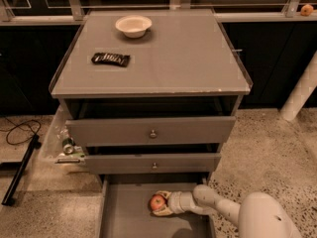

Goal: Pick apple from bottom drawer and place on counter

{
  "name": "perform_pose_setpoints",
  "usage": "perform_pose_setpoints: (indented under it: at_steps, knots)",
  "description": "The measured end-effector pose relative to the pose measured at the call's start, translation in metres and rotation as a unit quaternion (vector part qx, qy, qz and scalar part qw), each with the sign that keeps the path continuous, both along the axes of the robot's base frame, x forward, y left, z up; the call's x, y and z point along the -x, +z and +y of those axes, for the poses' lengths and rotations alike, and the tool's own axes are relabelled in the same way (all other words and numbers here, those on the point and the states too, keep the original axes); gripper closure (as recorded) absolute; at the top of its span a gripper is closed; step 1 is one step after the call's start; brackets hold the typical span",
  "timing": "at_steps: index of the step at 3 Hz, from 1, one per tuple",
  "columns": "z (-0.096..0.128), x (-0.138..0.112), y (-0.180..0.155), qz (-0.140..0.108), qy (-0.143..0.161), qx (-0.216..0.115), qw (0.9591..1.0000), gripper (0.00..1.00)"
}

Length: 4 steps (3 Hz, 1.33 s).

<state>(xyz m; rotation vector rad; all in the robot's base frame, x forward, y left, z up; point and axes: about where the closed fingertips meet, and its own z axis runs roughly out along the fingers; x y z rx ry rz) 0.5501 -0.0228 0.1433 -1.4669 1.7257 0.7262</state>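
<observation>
The small red apple (157, 202) with a yellowish patch lies on the flat grey floor of the pulled-out bottom drawer (126, 214). My gripper (161, 203) reaches in from the right, its pale fingers on either side of the apple and touching it. The white arm (218, 207) runs to the lower right. The counter (173, 58) is the large grey cabinet top above, with a chipped pale front edge.
A white bowl (133, 26) and a dark snack packet (111, 59) lie on the counter. Two upper drawers with round knobs (153, 133) stand slightly open above the bottom drawer. A clear bin (64, 145) sits at the left. An orange fruit (307, 9) is at far right.
</observation>
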Motion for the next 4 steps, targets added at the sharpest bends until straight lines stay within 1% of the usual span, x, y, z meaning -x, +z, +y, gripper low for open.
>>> perform_pose_setpoints:
  at_steps: [1,2,3,4]
  knots:
    - [-0.012,0.01,0.029,-0.007,0.001,-0.011,0.9999,1.0]
    - [-0.034,0.025,0.072,-0.026,-0.004,-0.017,0.9995,1.0]
    - [-0.068,0.042,0.132,-0.056,-0.023,-0.014,0.9981,1.0]
    - [-0.109,0.059,0.205,-0.105,-0.056,0.012,0.9929,1.0]
